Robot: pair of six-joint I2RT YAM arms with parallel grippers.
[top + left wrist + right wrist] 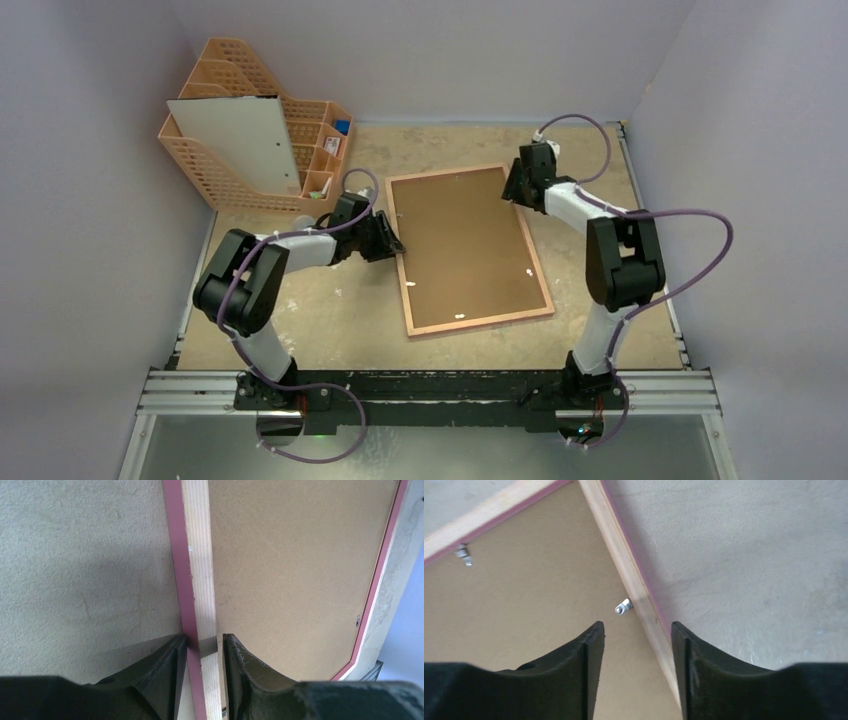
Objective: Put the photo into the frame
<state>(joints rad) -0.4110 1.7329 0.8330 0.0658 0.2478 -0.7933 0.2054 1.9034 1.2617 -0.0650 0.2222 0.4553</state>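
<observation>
The frame (pixel 478 320) lies back up on the table, pale wood rails with a pink outer edge, and a brown backing board (pixel 460 245) fills it. My left gripper (pixel 393 246) is partly open over the frame's left rail (pixel 200 580), with its fingertips (pixel 205 645) on either side of the rail. My right gripper (pixel 512 186) is open over the far right rail (pixel 624 560), near the corner. The rail runs between its fingers (pixel 636 630), close to the right one, untouched. The photo's printed side shows in no view.
An orange mesh file rack (pixel 320 150) stands at the back left with a large pale sheet (pixel 235 140) leaning in it. Small metal tabs (pixel 623 607) sit on the frame's inner edge. Grey walls close in the table at left, back and right.
</observation>
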